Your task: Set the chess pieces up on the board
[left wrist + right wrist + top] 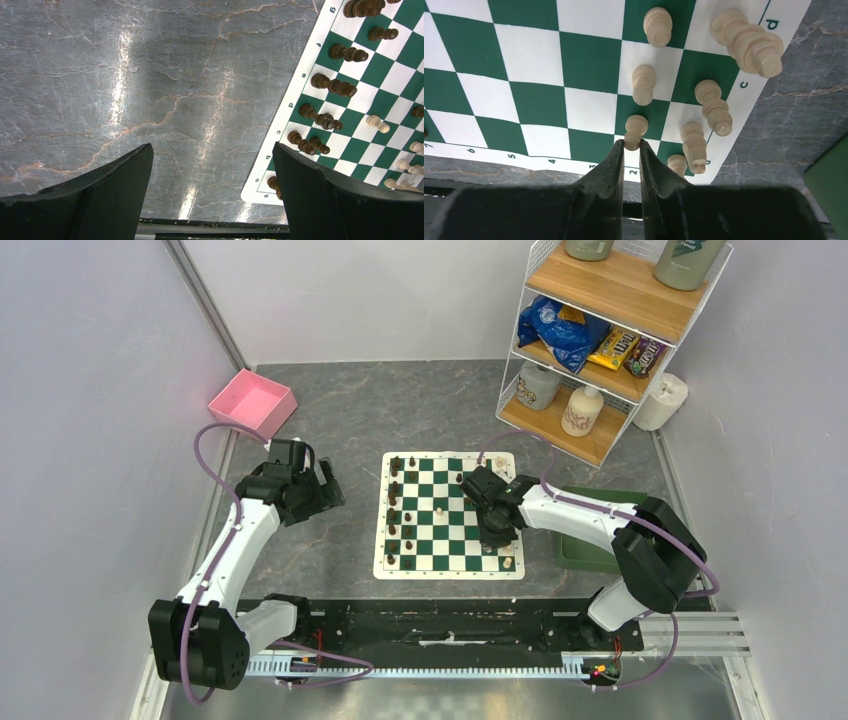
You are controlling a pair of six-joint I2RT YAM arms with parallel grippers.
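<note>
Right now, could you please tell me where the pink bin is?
In the top view the pink bin sits in the table's far-left corner, just beyond the left pincer and well left of the chessboard.

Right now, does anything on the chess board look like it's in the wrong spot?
Yes. One lone pawn stands mid-board near the dark pieces, far from the other pale pieces at the right edge, where the right gripper pinches a pale pawn.
</note>
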